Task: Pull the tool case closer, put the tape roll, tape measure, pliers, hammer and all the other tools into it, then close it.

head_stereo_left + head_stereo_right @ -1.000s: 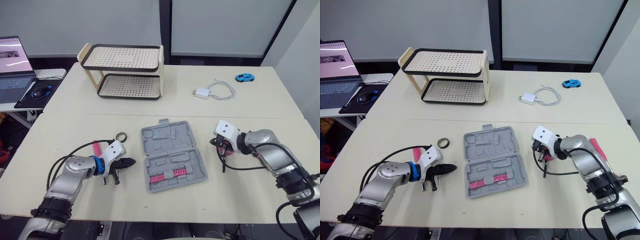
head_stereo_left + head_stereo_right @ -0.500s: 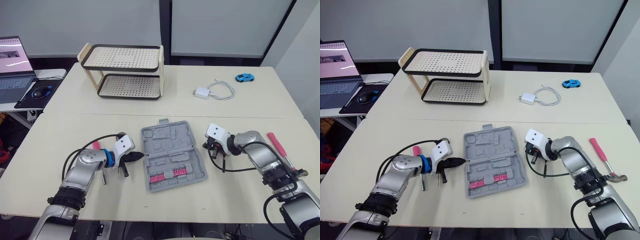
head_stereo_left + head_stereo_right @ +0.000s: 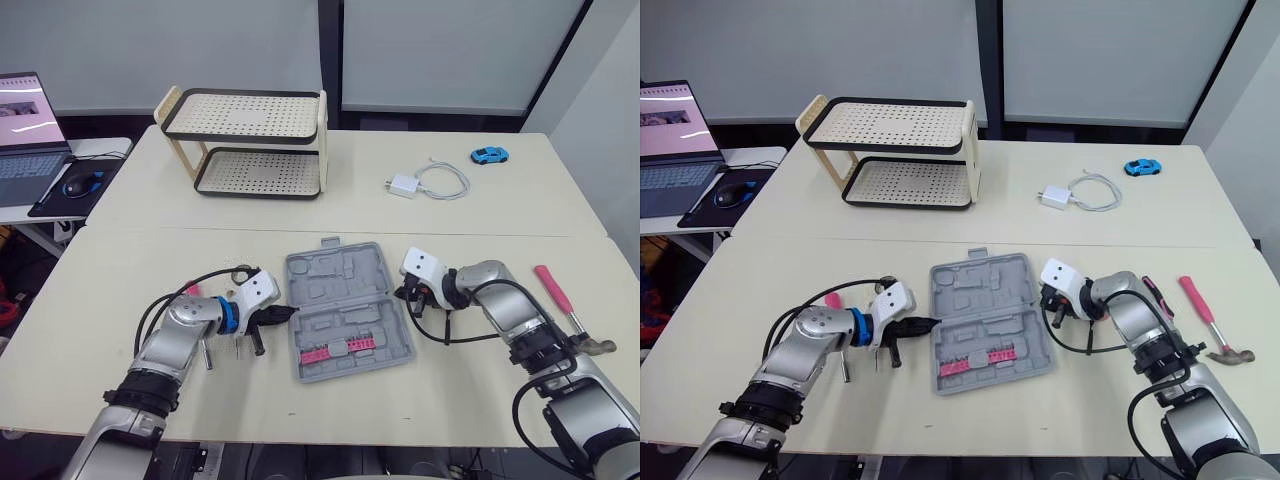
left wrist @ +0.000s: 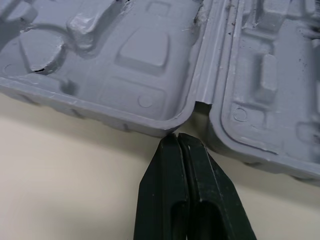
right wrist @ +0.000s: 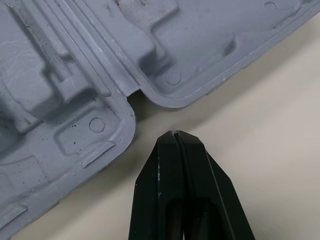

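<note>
A cream table (image 3: 480, 370) holds the open tool case (image 3: 340, 300), rack (image 3: 245, 145) and charger (image 3: 403, 186).

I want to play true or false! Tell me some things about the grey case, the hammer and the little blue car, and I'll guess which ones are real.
1. The grey case lies open on the table. True.
2. The hammer is inside the case. False: it lies on the table, off to the robot's right.
3. The left tool and the right tool both have their fingers shut. True.
4. The blue toy car sits on the rack. False: it is on the table, well away from the rack.
</note>
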Controlling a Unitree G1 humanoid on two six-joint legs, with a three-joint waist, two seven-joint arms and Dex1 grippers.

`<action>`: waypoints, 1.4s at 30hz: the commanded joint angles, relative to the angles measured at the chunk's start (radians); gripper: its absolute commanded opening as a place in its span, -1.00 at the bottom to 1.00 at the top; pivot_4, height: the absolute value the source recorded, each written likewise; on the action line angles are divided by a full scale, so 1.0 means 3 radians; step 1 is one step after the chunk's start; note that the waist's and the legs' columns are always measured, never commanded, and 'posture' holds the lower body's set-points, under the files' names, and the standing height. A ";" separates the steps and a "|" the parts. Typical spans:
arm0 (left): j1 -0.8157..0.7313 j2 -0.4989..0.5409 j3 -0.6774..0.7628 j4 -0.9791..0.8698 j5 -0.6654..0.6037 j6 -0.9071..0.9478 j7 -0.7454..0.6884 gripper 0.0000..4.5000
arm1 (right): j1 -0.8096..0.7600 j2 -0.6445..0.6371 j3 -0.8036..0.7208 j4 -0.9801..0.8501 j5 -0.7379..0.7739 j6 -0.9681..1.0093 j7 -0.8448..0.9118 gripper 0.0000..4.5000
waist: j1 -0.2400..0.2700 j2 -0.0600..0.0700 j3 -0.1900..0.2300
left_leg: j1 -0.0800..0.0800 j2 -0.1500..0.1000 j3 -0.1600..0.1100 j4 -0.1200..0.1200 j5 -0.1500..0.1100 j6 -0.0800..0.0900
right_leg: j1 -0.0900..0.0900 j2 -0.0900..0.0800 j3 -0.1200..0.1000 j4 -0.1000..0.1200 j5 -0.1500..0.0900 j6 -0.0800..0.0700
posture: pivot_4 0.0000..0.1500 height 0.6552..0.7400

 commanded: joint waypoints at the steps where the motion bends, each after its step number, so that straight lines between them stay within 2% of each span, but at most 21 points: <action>1: 0.0024 -0.0031 -0.0025 -0.0128 -0.0015 0.0035 0.0001 -1.00 | -0.0004 0.0025 -0.0012 -0.0181 0.0031 0.0071 0.0058 -0.99 | 0.0000 0.0000 0.0000 | 0.0000 0.0000 0.0000 0.0000 0.0000 0.0000 | 0.0000 0.0000 0.0000 0.0000 0.0000 0.0000 | 1.00 0.88; 9: 0.0006 -0.0079 -0.0057 -0.0188 -0.0028 0.0069 -0.0040 -1.00 | 0.0147 0.0000 -0.0127 -0.0544 0.0147 0.0365 0.0088 -0.99 | 0.0003 0.0000 0.0000 | -0.0001 0.0000 -0.0001 -0.0001 0.0000 0.0000 | 0.0000 0.0000 -0.0001 -0.0001 0.0000 0.0000 | 1.00 0.88; 27: -0.0014 -0.0086 -0.0318 -0.0392 -0.0029 0.0136 -0.0391 -1.00 | 0.1168 -0.0237 -0.0511 -0.1988 0.0522 0.1353 -0.0249 -0.99 | 0.0006 0.0000 0.0000 | -0.0003 0.0000 -0.0001 -0.0001 0.0000 0.0000 | 0.0001 0.0000 -0.0001 -0.0002 0.0000 0.0000 | 1.00 0.88; 35: 0.0234 0.0046 -0.0412 -0.0707 -0.0047 0.0216 -0.0561 -1.00 | 0.1547 -0.0311 -0.0579 -0.2516 0.0714 0.1685 -0.0411 -0.99 | 0.0005 0.0000 0.0000 | -0.0003 0.0000 -0.0001 -0.0003 0.0000 0.0000 | 0.0000 0.0001 0.0000 -0.0003 -0.0001 0.0000 | 1.00 0.88; 42: 0.0355 0.0115 -0.0434 -0.0828 -0.0033 0.0212 -0.0574 -1.00 | 0.1698 -0.0345 -0.0556 -0.2733 0.0840 0.1831 -0.0517 -0.99 | 0.0006 0.0000 0.0000 | -0.0002 0.0000 -0.0002 -0.0001 0.0000 0.0000 | 0.0003 0.0001 -0.0001 -0.0003 -0.0001 0.0001 | 1.00 0.88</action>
